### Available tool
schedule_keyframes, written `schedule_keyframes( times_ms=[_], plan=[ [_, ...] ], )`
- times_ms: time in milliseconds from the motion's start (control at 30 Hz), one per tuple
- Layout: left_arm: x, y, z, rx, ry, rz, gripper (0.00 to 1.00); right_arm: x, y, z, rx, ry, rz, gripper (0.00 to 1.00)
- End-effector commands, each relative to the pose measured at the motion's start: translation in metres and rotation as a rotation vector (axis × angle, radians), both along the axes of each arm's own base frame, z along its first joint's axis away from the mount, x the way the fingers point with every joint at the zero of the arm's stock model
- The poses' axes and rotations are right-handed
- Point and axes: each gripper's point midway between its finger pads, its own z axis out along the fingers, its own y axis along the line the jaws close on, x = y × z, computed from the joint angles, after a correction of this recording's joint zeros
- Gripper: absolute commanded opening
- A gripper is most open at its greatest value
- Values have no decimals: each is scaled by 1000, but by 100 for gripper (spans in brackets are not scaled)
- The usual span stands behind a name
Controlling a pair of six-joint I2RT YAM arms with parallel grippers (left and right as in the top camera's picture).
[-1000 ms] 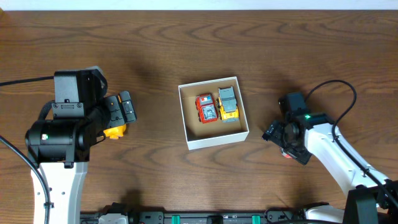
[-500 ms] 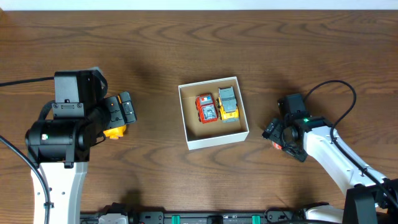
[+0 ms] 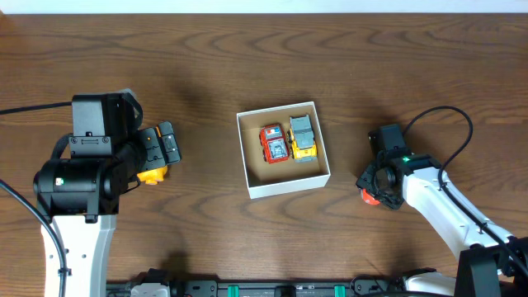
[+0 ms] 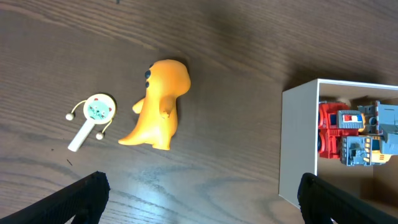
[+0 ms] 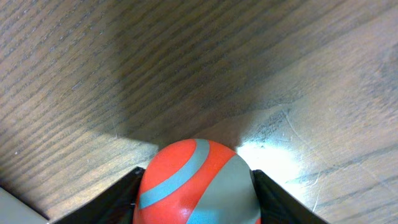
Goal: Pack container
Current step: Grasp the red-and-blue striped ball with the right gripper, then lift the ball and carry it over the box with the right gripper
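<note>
The container, a white-walled square box with a brown inside, sits mid-table and holds a red toy truck and a yellow-grey truck. It also shows in the left wrist view. My right gripper is to its right, closing around a red ball with blue-grey stripes, low over the table; its fingers are only just reaching the ball's sides. My left gripper is open and empty, left of the container. An orange dinosaur toy lies on the table beyond the left gripper.
A small white rattle toy lies left of the dinosaur. In the overhead view the dinosaur is partly hidden under the left wrist. A pale corner, perhaps the container's, shows at the right wrist view's bottom left.
The right gripper has narrowed around the red ball and shifted slightly toward it. The left arm, the container and its toys have not moved.
</note>
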Motion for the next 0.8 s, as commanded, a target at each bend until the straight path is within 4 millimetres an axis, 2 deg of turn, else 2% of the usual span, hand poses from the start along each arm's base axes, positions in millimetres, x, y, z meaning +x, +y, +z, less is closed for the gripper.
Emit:
schedule_keyframes(
  times_ms=[0,167,433,500,533,667,767],
  plan=[
    [2,0,5,-13,-12,12,98,-1,-2,0,-16,-6,-1,46],
    [2,0,5,-13,-12,12,98,-1,-2,0,-16,-6,-1,31],
    [2,0,5,-13,-12,12,98,-1,-2,0,-16,-7,-1,14],
    [2,0,5,-13,-12,12,98,0,-2,0,-16,-8,-2,3],
    [2,0,5,-13,-12,12,98,1,-2,0,-16,-11,-1,1],
    [2,0,5,-13,-12,12,98,10,0,7,-18,-39,30,1],
    [2,0,5,-13,-12,12,98,31,4,25,-23,-95,114,1]
  ],
)
